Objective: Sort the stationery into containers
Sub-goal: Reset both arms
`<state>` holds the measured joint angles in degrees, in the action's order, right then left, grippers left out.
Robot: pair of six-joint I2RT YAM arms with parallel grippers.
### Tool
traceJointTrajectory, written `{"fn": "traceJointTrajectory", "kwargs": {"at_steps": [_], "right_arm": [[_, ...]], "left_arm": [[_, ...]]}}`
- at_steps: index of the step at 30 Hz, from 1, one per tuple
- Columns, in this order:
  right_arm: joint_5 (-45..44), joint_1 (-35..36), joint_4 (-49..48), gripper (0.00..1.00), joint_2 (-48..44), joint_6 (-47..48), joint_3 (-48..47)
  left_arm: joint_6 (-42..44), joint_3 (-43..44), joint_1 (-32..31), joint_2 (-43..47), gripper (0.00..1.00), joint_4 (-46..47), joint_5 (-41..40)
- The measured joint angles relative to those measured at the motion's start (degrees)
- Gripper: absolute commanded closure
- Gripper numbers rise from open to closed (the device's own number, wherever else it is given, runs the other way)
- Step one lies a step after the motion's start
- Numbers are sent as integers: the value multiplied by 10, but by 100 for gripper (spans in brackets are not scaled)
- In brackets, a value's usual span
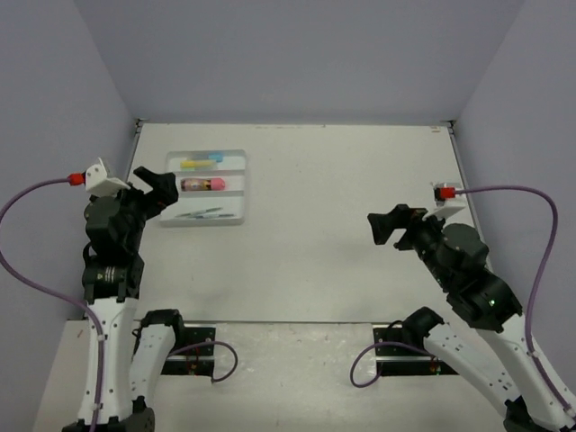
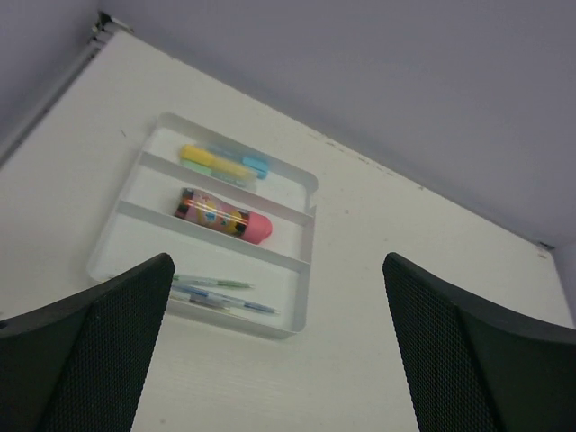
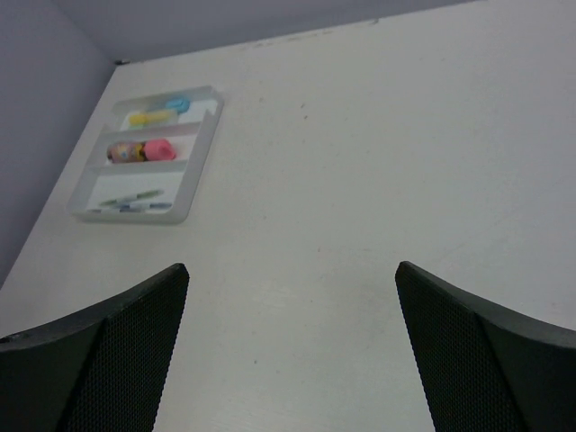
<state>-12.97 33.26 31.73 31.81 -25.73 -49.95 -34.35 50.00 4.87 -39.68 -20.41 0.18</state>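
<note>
Jaws wide apart on left gripper (image 1: pixel 157 189), nothing between them. Hangs raised at the left edge of tray (image 1: pixel 236 212), close to the left wall. Tray in far-left part of table (image 1: pixel 342 180), near left rim, short of back edge. Far compartment: yellow marker (image 1: pixel 192 164) and light blue marker (image 1: pixel 216 158), side by side. Middle: stubby pink-and-brown piece (image 1: pixel 202 184). Near: slim pens (image 1: pixel 200 213), lengthwise. Broad stretch of tabletop from tray rightward. Jaws wide apart on right gripper (image 1: pixel 382 227) too, empty, pointing left, well apart from tray, nearer right table edge.
</note>
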Motion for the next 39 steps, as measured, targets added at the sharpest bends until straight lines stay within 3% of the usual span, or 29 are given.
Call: {"fn": "traceJointTrajectory", "kwargs": {"at_steps": [5, 12, 25, 39], "right_arm": [[-74, 0, 36, 1, -61, 3, -14], [-106, 0, 98, 1, -137, 23, -18], [-146, 0, 146, 1, -173, 50, -18], [-145, 0, 140, 1, -176, 46, 25]], "left_arm": [[103, -19, -24, 114, 0, -37, -25], [167, -29, -40, 214, 0, -79, -36], [201, 58, -42, 210, 0, -171, 12], [189, 41, -51, 228, 0, -213, 38]]}}
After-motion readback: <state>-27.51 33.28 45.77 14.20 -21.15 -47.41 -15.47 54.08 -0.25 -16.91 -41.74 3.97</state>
